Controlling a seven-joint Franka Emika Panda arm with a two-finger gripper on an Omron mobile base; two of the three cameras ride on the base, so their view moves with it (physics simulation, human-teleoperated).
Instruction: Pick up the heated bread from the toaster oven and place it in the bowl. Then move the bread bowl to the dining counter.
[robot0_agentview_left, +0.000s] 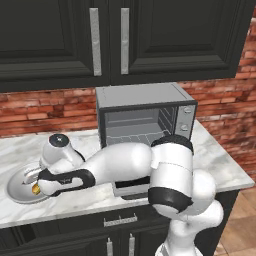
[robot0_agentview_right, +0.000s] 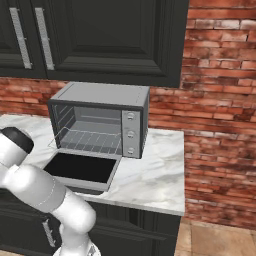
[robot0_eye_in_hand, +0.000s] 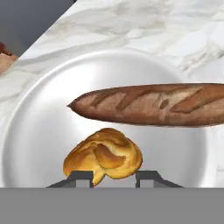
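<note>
Your arm folds low across the counter toward nine o'clock of the toaster oven (robot0_agentview_left: 145, 117), the gripper (robot0_eye_in_hand: 113, 178) hanging over the bowl (robot0_agentview_left: 17, 189). Its fingers (robot0_eye_in_hand: 80, 177) stand apart, over the near edge of the heated bread (robot0_eye_in_hand: 104, 156), which sits in the bowl at six o'clock. A long baguette (robot0_eye_in_hand: 153, 105) lies across the bowl just beyond the bread. The oven's door (robot0_agentview_right: 80, 168) hangs open, its wire rack (robot0_agentview_right: 92, 141) bare.
</note>
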